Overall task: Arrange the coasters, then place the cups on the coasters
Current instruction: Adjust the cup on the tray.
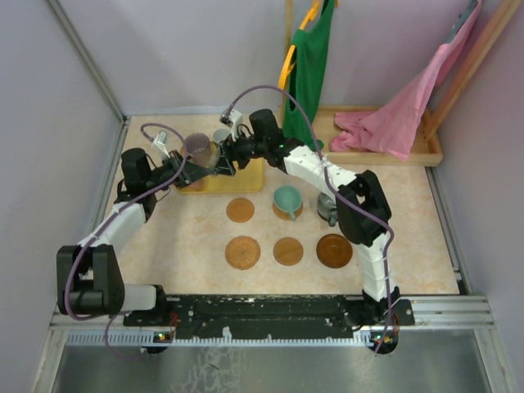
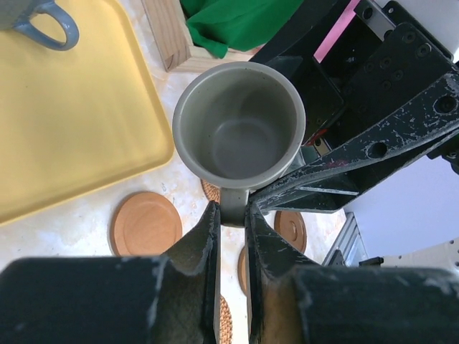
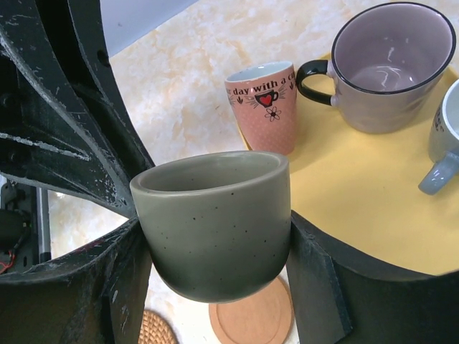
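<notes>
Left fingers: the left fingers (image 2: 206,240) are closed on the handle of a grey-green speckled ceramic cup (image 2: 237,122).
Right fingers: the right fingers (image 3: 122,272) stand wide apart, one pressed to each side of the same cup's body (image 3: 215,229).
Held cup: upright with its mouth up, it is off the pale marbled surface (image 3: 179,57) and over the yellow rectangular tray (image 2: 72,122).
Coaster: a tan round cork coaster (image 3: 251,315) lies flat on the surface near the tray.
On the tray: a pale lilac mug with a black handle (image 3: 384,72) and a blue-grey mug (image 3: 441,165), only partly in view.
Tray edge: a pink cup with a heart print (image 3: 264,104) stands upright.
Beyond the tray: a teal cup (image 1: 287,199) sits on a coaster. Three bare brown round coasters (image 1: 288,250) lie in a row farther from the tray.
</notes>
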Tool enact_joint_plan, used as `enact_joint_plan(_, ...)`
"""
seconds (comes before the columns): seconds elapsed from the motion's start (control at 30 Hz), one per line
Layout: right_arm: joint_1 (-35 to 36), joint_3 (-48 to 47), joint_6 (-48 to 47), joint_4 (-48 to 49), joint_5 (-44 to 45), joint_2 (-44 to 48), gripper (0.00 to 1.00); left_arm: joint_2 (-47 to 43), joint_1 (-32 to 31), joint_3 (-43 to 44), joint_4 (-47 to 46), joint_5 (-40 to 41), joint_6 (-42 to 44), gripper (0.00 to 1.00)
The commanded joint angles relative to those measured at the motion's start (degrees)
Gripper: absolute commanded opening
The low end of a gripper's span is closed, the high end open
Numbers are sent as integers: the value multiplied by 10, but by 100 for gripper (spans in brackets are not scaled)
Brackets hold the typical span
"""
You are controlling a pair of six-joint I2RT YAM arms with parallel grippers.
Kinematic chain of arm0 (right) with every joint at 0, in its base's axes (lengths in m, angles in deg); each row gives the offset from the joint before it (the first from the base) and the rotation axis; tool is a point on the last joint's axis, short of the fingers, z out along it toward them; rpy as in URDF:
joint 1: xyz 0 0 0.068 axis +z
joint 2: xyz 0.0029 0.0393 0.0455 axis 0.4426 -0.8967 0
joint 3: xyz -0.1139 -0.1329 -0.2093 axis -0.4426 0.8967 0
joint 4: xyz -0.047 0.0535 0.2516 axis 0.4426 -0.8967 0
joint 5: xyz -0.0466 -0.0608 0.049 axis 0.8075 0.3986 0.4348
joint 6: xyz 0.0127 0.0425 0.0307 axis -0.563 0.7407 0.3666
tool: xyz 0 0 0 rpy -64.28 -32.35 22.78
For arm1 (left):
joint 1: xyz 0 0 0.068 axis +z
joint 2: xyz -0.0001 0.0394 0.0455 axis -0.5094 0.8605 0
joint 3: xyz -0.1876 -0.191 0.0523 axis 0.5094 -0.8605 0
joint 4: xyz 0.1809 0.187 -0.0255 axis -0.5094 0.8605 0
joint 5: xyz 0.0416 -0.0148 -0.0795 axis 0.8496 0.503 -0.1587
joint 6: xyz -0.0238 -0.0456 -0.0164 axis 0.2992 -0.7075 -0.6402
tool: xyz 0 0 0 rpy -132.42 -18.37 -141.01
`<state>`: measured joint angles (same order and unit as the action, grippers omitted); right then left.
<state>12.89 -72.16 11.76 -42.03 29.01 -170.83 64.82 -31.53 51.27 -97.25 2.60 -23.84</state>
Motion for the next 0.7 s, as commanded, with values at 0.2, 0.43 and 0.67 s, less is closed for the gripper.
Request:
enact_joint_plan(0.2,6,-54,-23,-15,-31,-37,11,34,-8,6,-40,9,5,0)
enact_joint_plan(0.43,6,-38,-24,-15,-14,-45,27,53,-8,3,-61,17,1,0)
enact_joint_plan(0.67,5,-54,-37,-49,19,-66,35,88,-13,14,-86,18,-8,0)
